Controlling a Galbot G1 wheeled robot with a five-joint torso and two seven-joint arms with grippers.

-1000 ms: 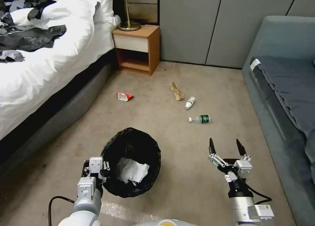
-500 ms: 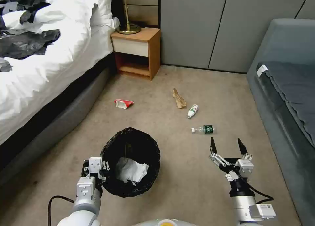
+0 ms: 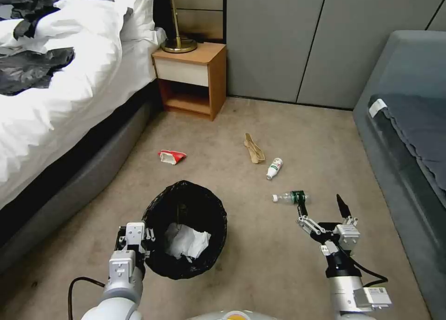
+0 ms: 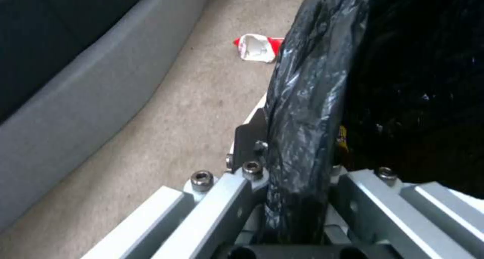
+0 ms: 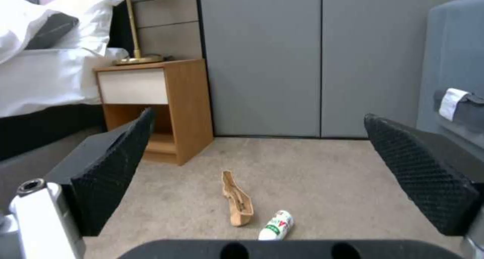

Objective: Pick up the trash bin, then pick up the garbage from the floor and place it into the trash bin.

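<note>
The trash bin [image 3: 186,229], lined with a black bag, hangs low over the carpet with white tissue [image 3: 186,242] inside. My left gripper [image 3: 145,246] is shut on its rim; the left wrist view shows the fingers [image 4: 242,176] clamped over the black liner [image 4: 302,130]. Garbage lies ahead on the floor: a red-white packet [image 3: 171,156] [image 4: 257,49], a tan strip [image 3: 253,148] [image 5: 237,200], a white bottle [image 3: 274,168] [image 5: 276,225] and a green-labelled clear bottle [image 3: 291,198]. My right gripper [image 3: 319,203] is open and holds nothing, just behind the green-labelled bottle.
A bed [image 3: 55,101] with black plastic sheets [image 3: 28,69] runs along the left. A wooden nightstand [image 3: 190,76] with a brass lamp [image 3: 179,43] stands at the back. A grey sofa [image 3: 409,139] borders the right. Open carpet [image 3: 260,255] lies between.
The whole picture has shifted: the camera moved forward, so the litter now lies nearer, with the green-labelled bottle close to my right gripper. Both grippers keep their states.
</note>
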